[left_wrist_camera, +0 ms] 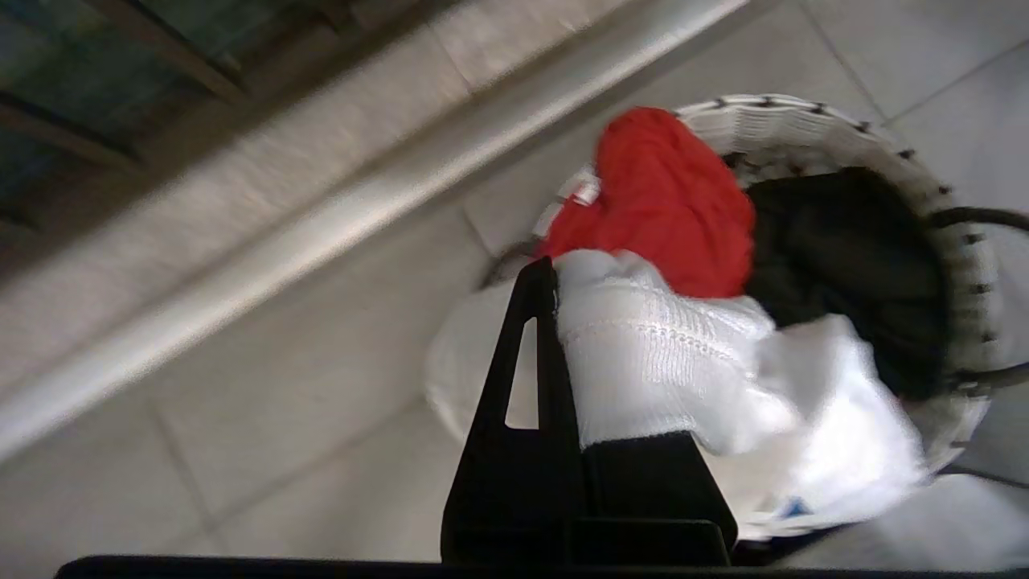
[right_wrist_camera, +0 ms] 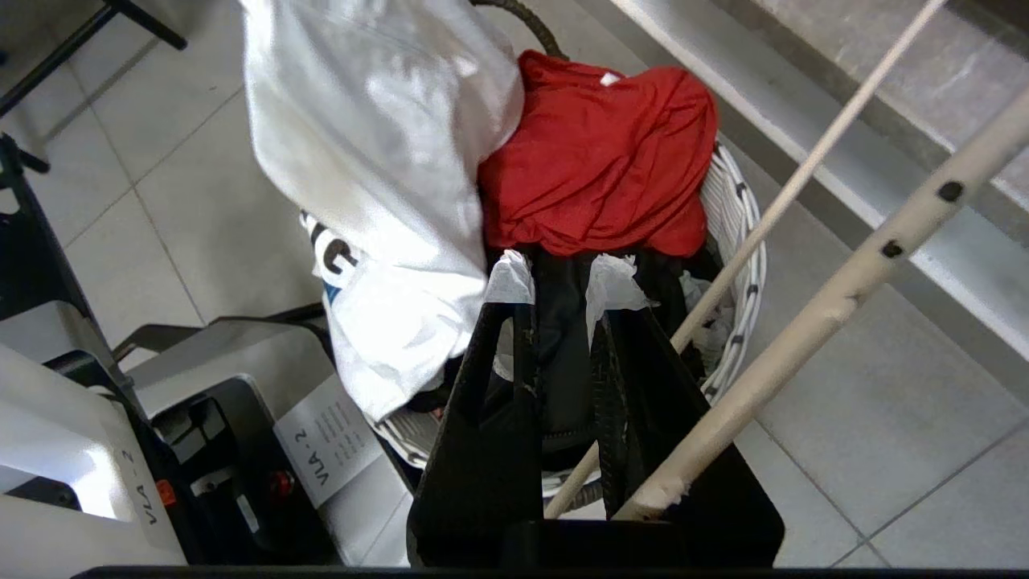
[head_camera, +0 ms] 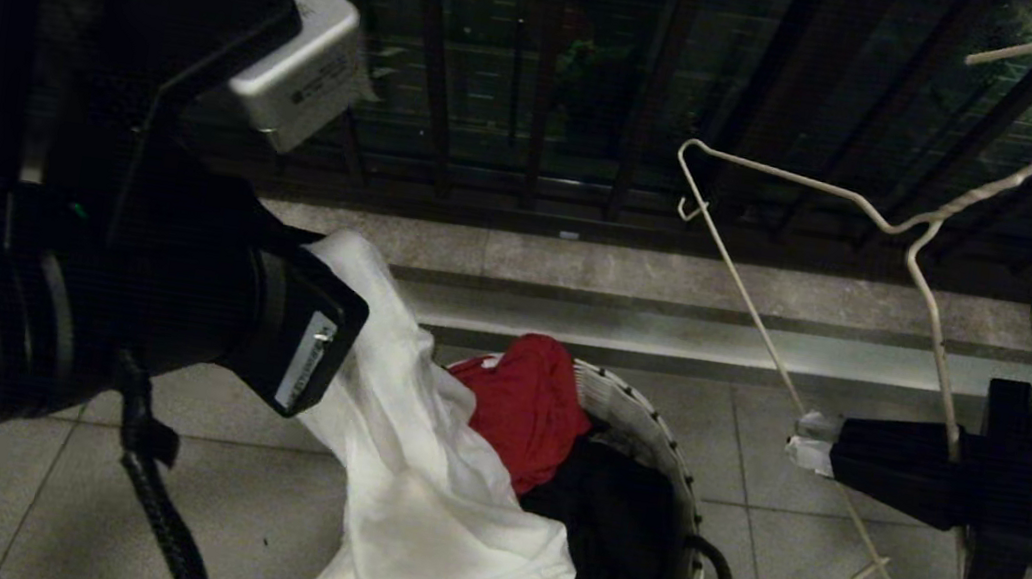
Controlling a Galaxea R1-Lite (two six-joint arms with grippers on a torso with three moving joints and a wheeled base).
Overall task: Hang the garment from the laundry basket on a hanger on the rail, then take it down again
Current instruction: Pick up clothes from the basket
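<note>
Left gripper (head_camera: 334,254), left of frame, fingers pinching the garment (head_camera: 419,478) above the laundry basket (head_camera: 658,431). Right gripper (head_camera: 808,442) clamps the hanger (head_camera: 929,226). Lift until the hem clears the rim.

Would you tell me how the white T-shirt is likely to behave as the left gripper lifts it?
The white T-shirt probably stays floppy: it drapes in folds from the left gripper over the laundry basket. It looks light, held by one pinch. Its trailing end may drag the red garment.
</note>
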